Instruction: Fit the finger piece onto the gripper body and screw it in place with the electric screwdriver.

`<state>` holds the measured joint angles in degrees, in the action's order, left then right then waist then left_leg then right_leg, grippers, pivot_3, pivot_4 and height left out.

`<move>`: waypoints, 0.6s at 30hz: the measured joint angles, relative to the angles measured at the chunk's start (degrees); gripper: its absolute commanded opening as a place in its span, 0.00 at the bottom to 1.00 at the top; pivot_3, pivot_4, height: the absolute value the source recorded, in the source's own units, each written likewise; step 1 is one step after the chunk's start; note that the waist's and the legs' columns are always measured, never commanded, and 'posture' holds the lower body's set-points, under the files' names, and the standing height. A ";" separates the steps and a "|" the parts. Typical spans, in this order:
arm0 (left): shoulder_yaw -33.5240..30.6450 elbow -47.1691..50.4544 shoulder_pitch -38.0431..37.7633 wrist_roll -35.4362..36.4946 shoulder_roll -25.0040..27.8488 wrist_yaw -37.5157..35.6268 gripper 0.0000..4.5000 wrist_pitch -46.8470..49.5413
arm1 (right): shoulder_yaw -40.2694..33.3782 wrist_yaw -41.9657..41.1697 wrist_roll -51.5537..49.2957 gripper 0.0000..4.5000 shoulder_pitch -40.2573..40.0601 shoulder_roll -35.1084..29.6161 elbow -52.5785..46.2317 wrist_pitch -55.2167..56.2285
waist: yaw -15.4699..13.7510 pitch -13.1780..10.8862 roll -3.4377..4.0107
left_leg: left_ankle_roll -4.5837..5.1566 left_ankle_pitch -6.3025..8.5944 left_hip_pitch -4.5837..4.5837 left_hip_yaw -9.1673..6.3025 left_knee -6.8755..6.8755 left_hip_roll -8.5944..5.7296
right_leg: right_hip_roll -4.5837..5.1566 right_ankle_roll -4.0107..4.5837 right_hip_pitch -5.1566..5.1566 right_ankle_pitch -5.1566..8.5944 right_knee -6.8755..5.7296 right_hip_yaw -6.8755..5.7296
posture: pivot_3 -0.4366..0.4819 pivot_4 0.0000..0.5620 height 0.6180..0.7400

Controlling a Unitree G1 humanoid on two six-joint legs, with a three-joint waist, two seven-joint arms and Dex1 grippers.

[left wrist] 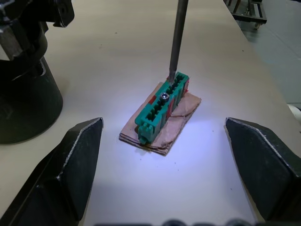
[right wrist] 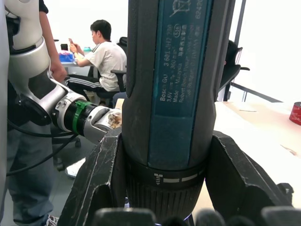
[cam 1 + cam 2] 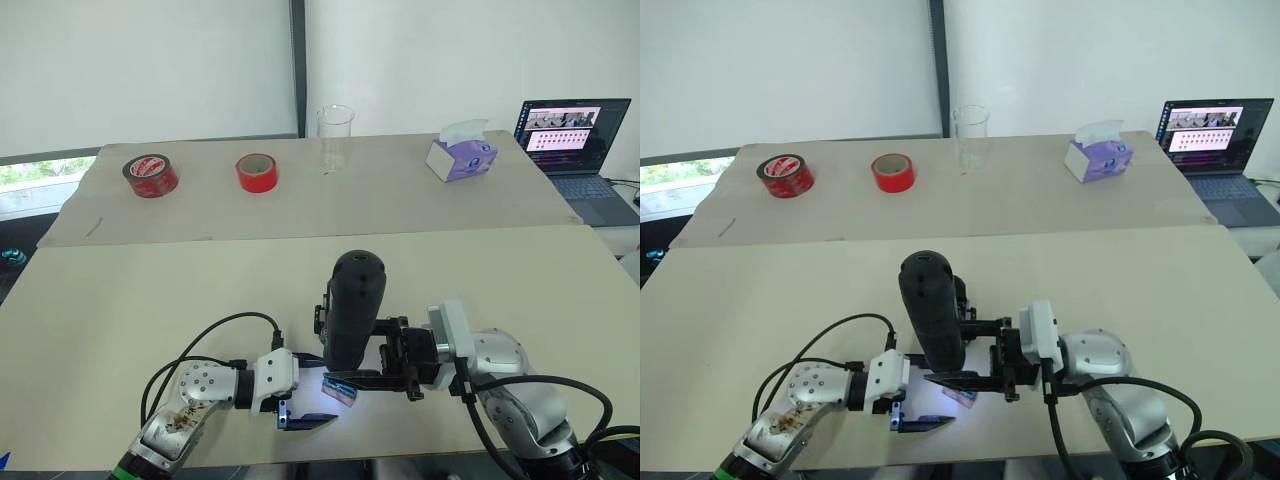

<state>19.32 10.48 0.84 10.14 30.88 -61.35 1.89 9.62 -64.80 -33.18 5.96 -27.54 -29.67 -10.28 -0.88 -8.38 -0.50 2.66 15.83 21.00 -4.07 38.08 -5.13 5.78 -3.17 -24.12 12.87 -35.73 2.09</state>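
Head view: the left gripper (image 3: 305, 418) rests low on the near table (image 3: 120, 290), fingers spread wide. The right gripper (image 3: 372, 362) clamps the upright electric screwdriver (image 3: 353, 305).

Left wrist view: the screwdriver's bit touches a green block (image 1: 162, 106) on cardboard.

Right wrist view: both fingers (image 2: 101, 179) press the screwdriver's barrel; a person (image 2: 101, 56) sits behind.

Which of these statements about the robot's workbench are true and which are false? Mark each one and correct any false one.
1. The right gripper is shut on the electric screwdriver. True.
2. The left gripper is shut on the green block. False: it is open, the block lying between its fingers, untouched.
3. The screwdriver's bit points down at the green block. True.
4. The two tape rolls are blue. False: both are red.
5. A clear beaker stands on the far table. True.
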 measured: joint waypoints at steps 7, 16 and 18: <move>0.57 -0.03 0.69 0.19 -0.34 0.20 0.97 0.92 | 0.64 -0.33 0.51 0.43 0.07 -0.05 0.73 0.41 | 0.06 0.00 0.00 | -0.01 0.00 0.01 0.00 0.00 0.00 | -0.01 0.00 -0.01 0.00 -0.01 0.01 | 0.48 0.27 1.00; 0.90 -0.94 1.23 0.21 -0.88 0.52 0.97 0.49 | 0.81 -0.56 0.51 0.43 0.07 -0.10 0.73 0.45 | 0.03 0.00 -0.01 | -0.01 -0.01 0.00 0.00 0.01 0.00 | -0.01 0.01 0.00 0.00 -0.02 0.01 | 0.48 0.27 1.00; 0.92 -1.08 1.32 0.22 -0.91 0.51 0.97 0.45 | 0.81 -0.57 0.51 0.43 0.07 -0.10 0.73 0.45 | 0.03 0.01 -0.01 | -0.01 -0.01 0.00 0.00 0.01 0.00 | -0.01 0.00 0.00 0.00 -0.02 0.02 | 0.48 0.27 1.00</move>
<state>20.24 9.40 2.15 10.36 29.97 -60.84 2.34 10.43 -65.36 -32.67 6.02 -27.64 -28.94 -9.83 -0.85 -8.38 -0.51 2.65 15.82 21.00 -4.07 38.09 -5.13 5.77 -3.17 -24.12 12.87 -35.75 2.11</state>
